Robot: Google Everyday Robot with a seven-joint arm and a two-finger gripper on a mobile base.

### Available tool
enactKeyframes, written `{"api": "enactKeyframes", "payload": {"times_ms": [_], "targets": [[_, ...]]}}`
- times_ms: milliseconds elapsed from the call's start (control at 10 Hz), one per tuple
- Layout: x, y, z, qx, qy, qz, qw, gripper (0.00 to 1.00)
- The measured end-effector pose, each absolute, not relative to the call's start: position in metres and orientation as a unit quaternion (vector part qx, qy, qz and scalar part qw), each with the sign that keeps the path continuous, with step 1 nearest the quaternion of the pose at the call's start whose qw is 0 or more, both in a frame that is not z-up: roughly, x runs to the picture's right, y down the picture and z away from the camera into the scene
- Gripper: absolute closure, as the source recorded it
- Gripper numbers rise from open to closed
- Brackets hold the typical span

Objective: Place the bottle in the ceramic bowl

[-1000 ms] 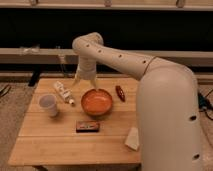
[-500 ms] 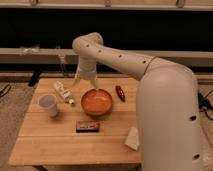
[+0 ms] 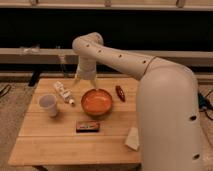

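The white bottle (image 3: 63,92) with a darker label lies on its side on the wooden table (image 3: 55,137), left of the orange ceramic bowl (image 3: 96,102). The bowl sits near the table's middle and holds nothing that I can see. My gripper (image 3: 84,82) hangs from the arm above the table's far edge, between the bottle and the bowl, a little behind both and apart from the bottle.
A translucent plastic cup (image 3: 48,105) stands at the left. A dark flat bar (image 3: 88,126) lies in front of the bowl. A dark red object (image 3: 120,93) lies right of the bowl. A white scrap (image 3: 132,139) lies front right. My arm's body (image 3: 170,120) covers the table's right side.
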State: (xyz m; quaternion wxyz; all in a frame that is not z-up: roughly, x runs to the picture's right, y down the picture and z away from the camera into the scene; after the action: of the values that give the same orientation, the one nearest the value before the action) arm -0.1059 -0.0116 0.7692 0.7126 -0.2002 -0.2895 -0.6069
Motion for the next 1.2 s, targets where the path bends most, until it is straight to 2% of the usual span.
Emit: {"api": "enactKeyframes", "payload": {"times_ms": [1200], "targets": [[-0.1044,-0.0137,0.7726,-0.208,-0.288,-0.615,0.704,0.2]]}}
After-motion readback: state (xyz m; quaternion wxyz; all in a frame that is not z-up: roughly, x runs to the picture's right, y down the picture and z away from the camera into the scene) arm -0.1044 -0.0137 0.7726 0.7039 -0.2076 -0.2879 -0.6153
